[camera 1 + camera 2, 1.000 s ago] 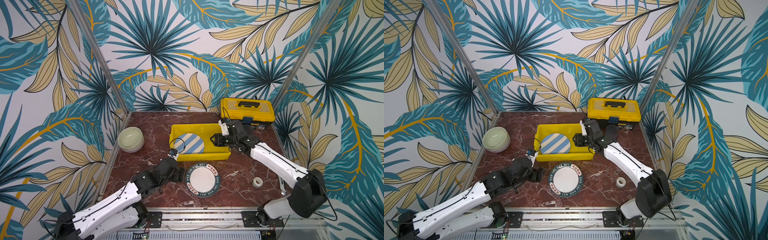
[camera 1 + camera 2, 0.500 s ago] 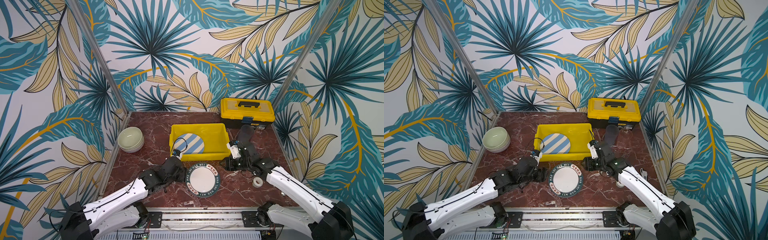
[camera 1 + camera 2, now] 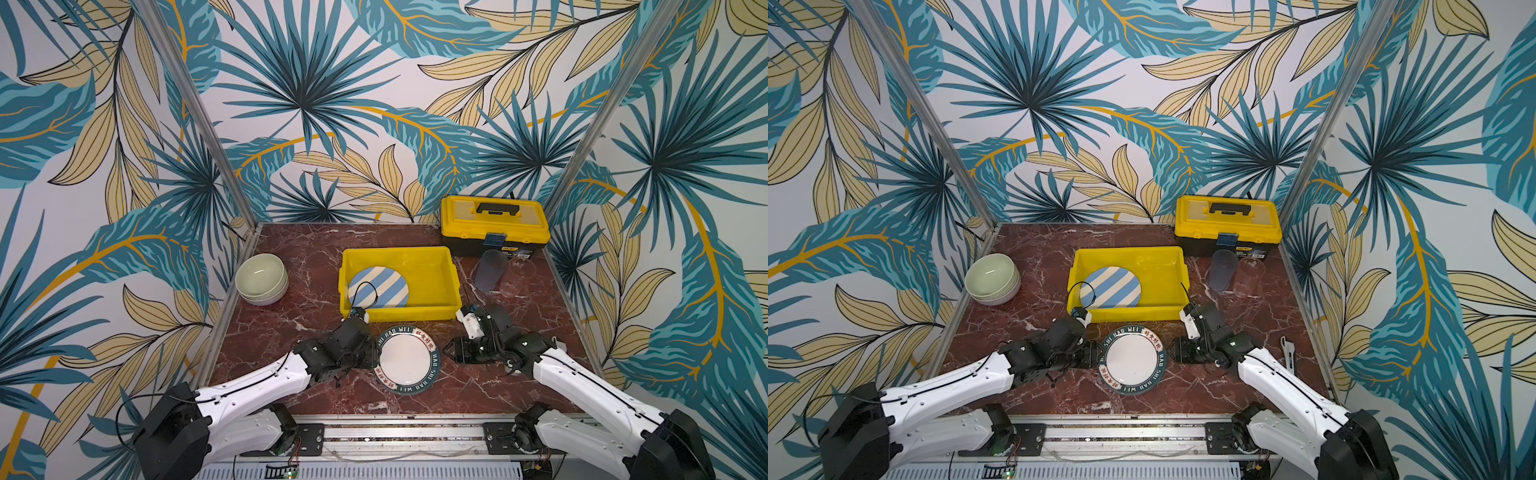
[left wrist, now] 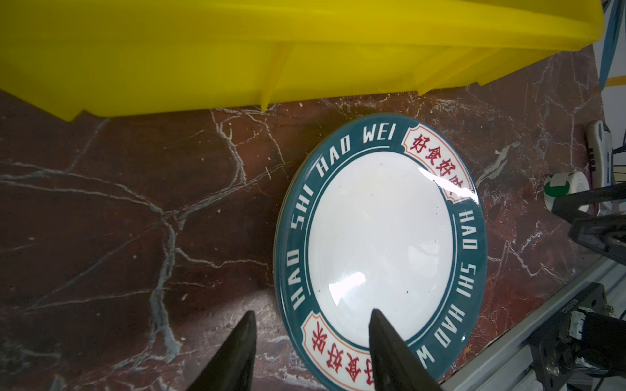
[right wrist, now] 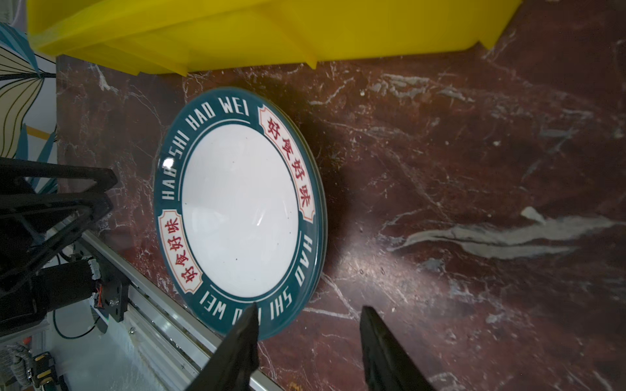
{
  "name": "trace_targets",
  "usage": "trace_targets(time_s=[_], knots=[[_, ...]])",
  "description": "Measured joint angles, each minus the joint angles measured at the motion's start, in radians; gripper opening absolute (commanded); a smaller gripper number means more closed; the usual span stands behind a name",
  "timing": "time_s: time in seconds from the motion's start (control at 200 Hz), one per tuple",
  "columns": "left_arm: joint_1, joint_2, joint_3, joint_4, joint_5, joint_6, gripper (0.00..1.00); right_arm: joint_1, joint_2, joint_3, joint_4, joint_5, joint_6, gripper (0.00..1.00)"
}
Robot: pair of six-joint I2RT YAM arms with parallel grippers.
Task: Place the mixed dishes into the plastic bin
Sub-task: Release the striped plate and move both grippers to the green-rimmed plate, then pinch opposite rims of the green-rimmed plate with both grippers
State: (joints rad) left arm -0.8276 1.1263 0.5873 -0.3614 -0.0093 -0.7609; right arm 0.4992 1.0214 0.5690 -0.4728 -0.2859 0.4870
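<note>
The left arm (image 3: 257, 382) is stretched low over the marble table (image 3: 291, 257) from the near rail, with its forearm slanted inward. The right arm (image 3: 582, 382) is laid out in mirror image. Both wrists are levelled, so the grippers are pointed at each other.

The plastic bin (image 3: 415, 315) is set just beyond both grippers. A striped plate (image 3: 380, 289) lies flat inside it, at the end nearer the left gripper (image 3: 372, 355). The lettered plate (image 3: 406, 359) lies flat on the table between the two grippers, outside the bin.

The left gripper is held unclenched. In its wrist view the plate's rim is straddled, one finger over the white centre and one over bare marble, and nothing is clamped.

The right gripper (image 3: 451, 353) is likewise parted and empty. One finger is seen against the rim, but contact cannot be told.

Stacked bowls (image 3: 261, 276) are set well beyond the left gripper. Two tumblers (image 3: 491, 270) stand beyond the right gripper, before the toolbox (image 3: 494, 220).
</note>
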Motion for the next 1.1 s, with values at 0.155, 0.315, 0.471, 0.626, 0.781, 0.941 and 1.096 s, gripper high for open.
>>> trace_targets(time_s=[0.155, 0.315, 0.471, 0.626, 0.781, 0.941, 1.096], knots=[[-0.001, 0.036, 0.000, 0.029, 0.021, -0.023, 0.50, 0.000, 0.015, -0.026, 0.040, 0.001, 0.021, 0.50], [-0.003, 0.079, -0.008, 0.056, 0.030, -0.046, 0.47, 0.000, 0.029, -0.051, 0.081, 0.001, 0.035, 0.50], [-0.005, 0.111, -0.022, 0.069, 0.035, -0.062, 0.45, 0.000, 0.043, -0.075, 0.117, 0.000, 0.047, 0.50], [-0.005, 0.137, -0.022, 0.086, 0.037, -0.067, 0.41, 0.000, 0.061, -0.085, 0.153, -0.001, 0.059, 0.49], [-0.007, 0.153, -0.022, 0.089, 0.040, -0.068, 0.38, 0.000, 0.082, -0.089, 0.190, -0.006, 0.067, 0.49], [-0.007, 0.157, -0.022, 0.089, 0.040, -0.070, 0.34, 0.000, 0.099, -0.094, 0.216, -0.009, 0.071, 0.48], [-0.007, 0.157, -0.022, 0.089, 0.049, -0.069, 0.32, 0.001, 0.121, -0.100, 0.251, -0.018, 0.080, 0.48]])
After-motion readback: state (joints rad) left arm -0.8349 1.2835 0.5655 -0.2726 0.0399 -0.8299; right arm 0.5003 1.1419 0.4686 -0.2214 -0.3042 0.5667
